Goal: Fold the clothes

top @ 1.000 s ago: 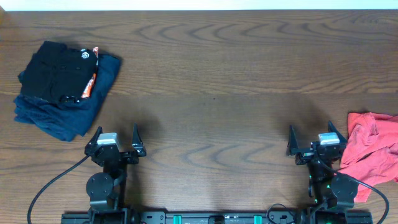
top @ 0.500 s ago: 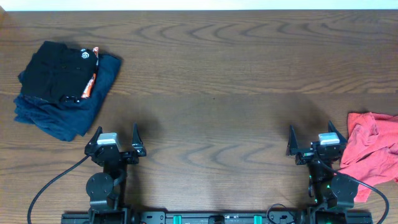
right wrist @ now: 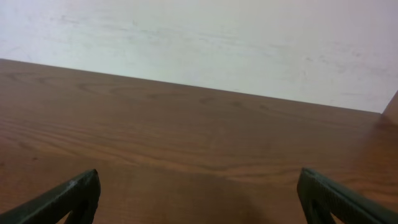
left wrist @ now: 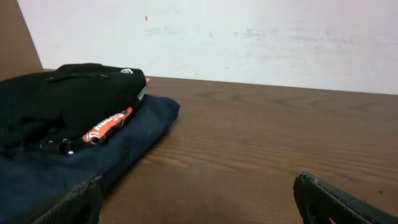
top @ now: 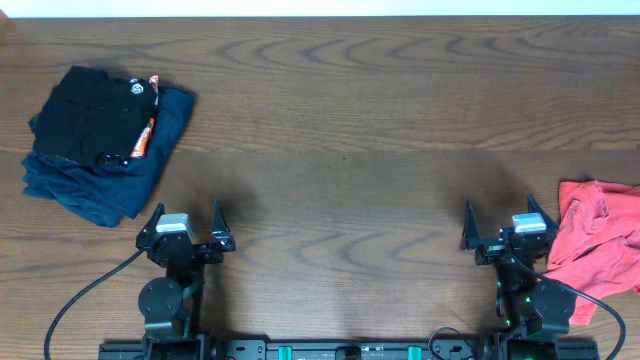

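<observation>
The crumpled coral-red cotton T-shirt lies at the right edge of the brown wooden desk, at about 3 o'clock from my right fingers, so this arm is much nearer than the left. My right fingers and my left fingers are spread wide and hold nothing. The overhead frame cuts the heap off, so I cannot tell its long axis or print, and neither wrist view shows it.
</observation>
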Robot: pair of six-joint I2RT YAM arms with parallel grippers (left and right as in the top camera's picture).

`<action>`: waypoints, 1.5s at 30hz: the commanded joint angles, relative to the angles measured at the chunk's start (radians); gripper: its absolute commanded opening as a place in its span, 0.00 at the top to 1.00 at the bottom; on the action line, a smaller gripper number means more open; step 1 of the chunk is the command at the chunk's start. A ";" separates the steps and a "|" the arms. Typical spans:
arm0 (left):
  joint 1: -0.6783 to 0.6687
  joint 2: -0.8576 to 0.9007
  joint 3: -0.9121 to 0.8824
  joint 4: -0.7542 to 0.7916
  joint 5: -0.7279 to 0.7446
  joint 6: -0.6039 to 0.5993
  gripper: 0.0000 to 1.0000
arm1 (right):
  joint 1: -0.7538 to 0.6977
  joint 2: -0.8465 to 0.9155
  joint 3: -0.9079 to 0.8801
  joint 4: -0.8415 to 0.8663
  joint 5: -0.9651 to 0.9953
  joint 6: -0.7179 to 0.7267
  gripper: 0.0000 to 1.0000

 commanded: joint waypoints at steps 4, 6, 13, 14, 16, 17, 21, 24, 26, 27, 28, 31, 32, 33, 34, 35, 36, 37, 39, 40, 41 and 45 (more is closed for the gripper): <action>-0.006 -0.007 -0.016 -0.034 -0.004 -0.013 0.02 | 0.008 -0.006 -0.003 -0.003 0.010 -0.014 0.01; -0.006 -0.007 -0.016 -0.034 -0.004 -0.013 0.02 | 0.008 -0.006 -0.003 -0.003 0.010 -0.014 0.01; -0.006 -0.007 -0.016 -0.034 -0.004 -0.013 0.02 | 0.008 -0.006 -0.003 -0.003 0.010 -0.014 0.01; -0.006 -0.007 -0.016 -0.034 -0.004 -0.013 0.02 | 0.008 -0.006 -0.003 -0.002 0.010 -0.014 0.01; -0.006 -0.007 -0.016 -0.034 -0.004 -0.013 0.02 | 0.008 -0.006 -0.003 0.011 0.010 -0.014 0.01; -0.006 -0.007 -0.016 -0.034 -0.004 -0.013 0.02 | 0.008 -0.006 -0.003 0.019 0.010 -0.014 0.01; -0.006 -0.007 -0.016 -0.034 -0.004 -0.013 0.02 | 0.008 -0.006 -0.003 0.018 0.010 -0.014 0.01; -0.006 -0.007 -0.016 -0.032 -0.005 -0.012 0.02 | 0.008 -0.006 -0.003 0.027 0.010 -0.014 0.01; -0.006 -0.007 -0.016 -0.016 -0.002 -0.014 0.02 | 0.008 -0.006 -0.003 0.035 0.009 -0.014 0.01; -0.006 -0.007 -0.016 -0.011 0.013 -0.016 0.02 | 0.008 -0.006 -0.003 0.038 0.009 -0.011 0.01; -0.006 -0.007 -0.016 -0.010 0.026 -0.022 0.02 | 0.008 -0.006 -0.003 0.039 0.010 0.001 0.01; -0.006 -0.007 -0.014 -0.014 0.051 -0.051 0.02 | 0.008 -0.006 -0.003 0.032 0.010 0.026 0.01; -0.006 -0.007 -0.013 -0.021 0.068 -0.053 0.02 | 0.008 -0.006 -0.003 0.024 0.010 0.039 0.01; -0.006 -0.007 -0.012 -0.028 0.076 -0.063 0.02 | 0.008 -0.006 -0.003 0.016 0.011 0.050 0.01; -0.006 -0.007 -0.009 -0.038 0.076 -0.079 0.02 | 0.008 -0.005 -0.003 0.008 0.018 0.071 0.01; -0.006 -0.006 -0.006 -0.045 0.076 -0.089 0.02 | 0.008 -0.004 -0.003 0.001 0.029 0.097 0.01; -0.006 -0.004 0.000 -0.053 0.076 -0.102 0.02 | 0.008 0.000 -0.003 -0.005 0.044 0.124 0.01; -0.006 0.000 0.008 -0.059 0.076 -0.106 0.02 | 0.008 0.005 -0.003 -0.005 0.056 0.140 0.01; -0.006 0.020 0.029 -0.072 0.077 -0.107 0.02 | 0.008 0.023 0.004 -0.006 0.085 0.151 0.01; -0.006 0.031 0.038 -0.076 0.076 -0.107 0.02 | 0.008 0.034 0.010 -0.009 0.100 0.152 0.01; -0.006 0.049 0.053 -0.085 0.077 -0.108 0.02 | 0.008 0.050 0.019 -0.013 0.109 0.152 0.01; -0.006 0.151 0.134 -0.134 0.079 -0.111 0.02 | 0.007 0.148 0.081 -0.062 0.172 0.155 0.01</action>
